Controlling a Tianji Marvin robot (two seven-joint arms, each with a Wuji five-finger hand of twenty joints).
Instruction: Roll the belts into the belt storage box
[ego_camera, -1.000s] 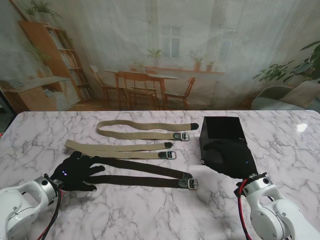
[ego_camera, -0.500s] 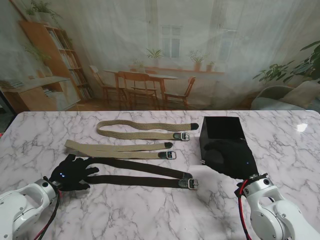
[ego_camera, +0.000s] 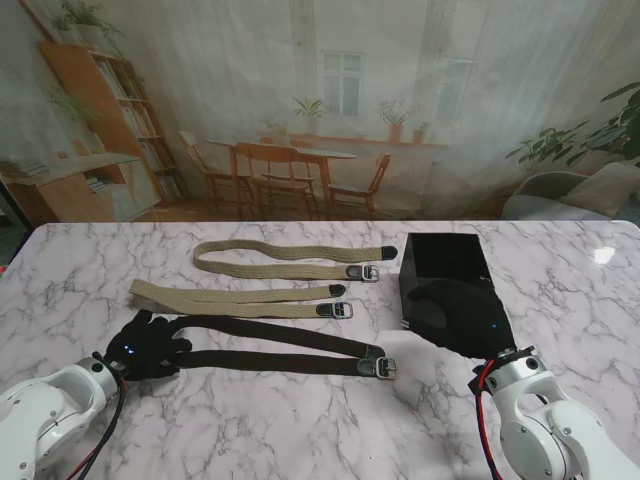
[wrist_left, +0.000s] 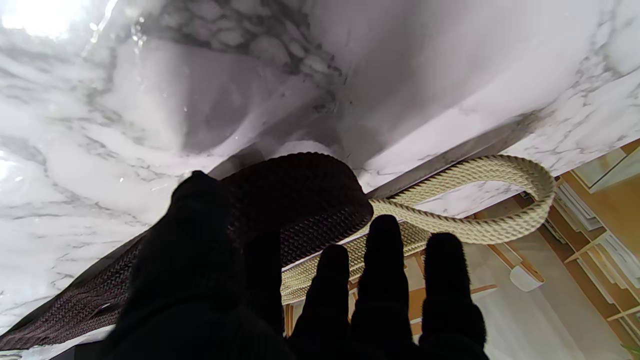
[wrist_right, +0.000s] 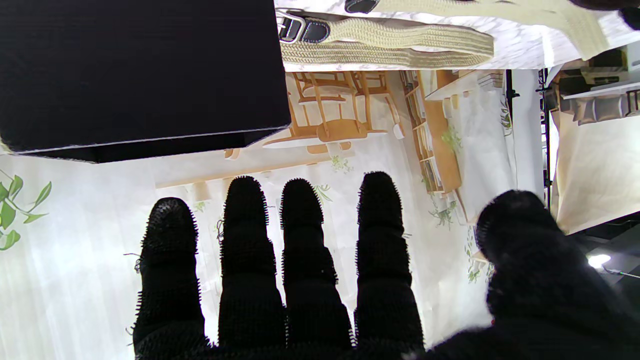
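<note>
My left hand (ego_camera: 148, 345), in its black knit glove, lies low on the white marble table (ego_camera: 300, 420) at the folded end of the dark brown woven belt (ego_camera: 280, 345), thumb and fingers (wrist_left: 382, 280) still open around that fold. My right hand (ego_camera: 460, 318), gloved the same, hovers by the black rectangular storage box (ego_camera: 442, 258), its fingers (wrist_right: 300, 240) straight, spread and holding nothing.

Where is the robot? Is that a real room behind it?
Probably a robot test setup, not a real home. The dining room looks printed on a backdrop curtain behind a marble table, and belts like the dark belt lie in neat rows beside a black storage box.
</note>
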